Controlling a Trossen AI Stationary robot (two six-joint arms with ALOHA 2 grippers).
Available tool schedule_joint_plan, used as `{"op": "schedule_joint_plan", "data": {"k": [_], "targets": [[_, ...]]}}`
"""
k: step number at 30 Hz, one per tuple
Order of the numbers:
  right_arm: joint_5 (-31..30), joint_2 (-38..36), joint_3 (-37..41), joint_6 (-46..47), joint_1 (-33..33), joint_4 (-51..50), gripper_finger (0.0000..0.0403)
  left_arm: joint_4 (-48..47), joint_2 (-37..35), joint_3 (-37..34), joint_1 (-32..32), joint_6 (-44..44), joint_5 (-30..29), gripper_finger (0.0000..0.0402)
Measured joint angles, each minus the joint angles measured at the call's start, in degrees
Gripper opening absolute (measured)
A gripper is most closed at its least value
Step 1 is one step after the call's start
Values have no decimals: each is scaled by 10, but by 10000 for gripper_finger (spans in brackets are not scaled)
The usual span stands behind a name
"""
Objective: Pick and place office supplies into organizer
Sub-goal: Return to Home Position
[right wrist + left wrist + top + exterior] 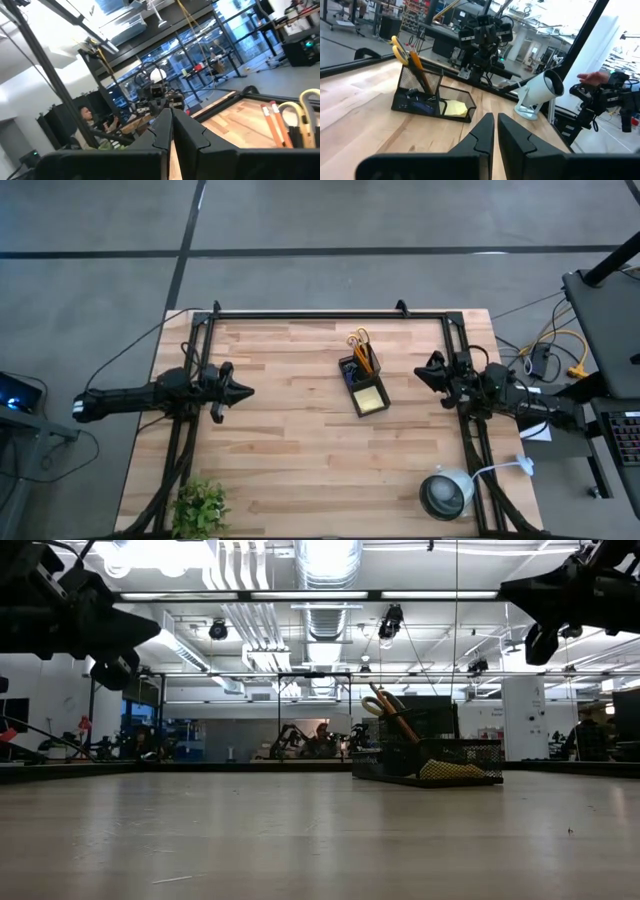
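Facing inward across the surface (300, 442), left end effector (248, 391) and right end effector (420, 373) are both closed, empty; organizer (480, 750) sits between, nearer the right, long axis roughly front to back.

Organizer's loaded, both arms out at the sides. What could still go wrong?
The scissors and pencils stick up out of the organizer; a low pass by the right gripper could catch them. The lamp and its cable sit near the right arm; a swing there might snag them. Left gripper waits at left.
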State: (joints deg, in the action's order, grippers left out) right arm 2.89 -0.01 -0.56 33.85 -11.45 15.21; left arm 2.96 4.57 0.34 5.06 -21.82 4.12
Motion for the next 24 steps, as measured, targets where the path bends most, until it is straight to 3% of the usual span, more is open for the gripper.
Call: {"op": "schedule_joint_plan", "data": {"k": [24], "targets": [[0, 6, 0, 0, 7, 0, 9, 0, 2, 0, 0, 0, 0, 8]]}}
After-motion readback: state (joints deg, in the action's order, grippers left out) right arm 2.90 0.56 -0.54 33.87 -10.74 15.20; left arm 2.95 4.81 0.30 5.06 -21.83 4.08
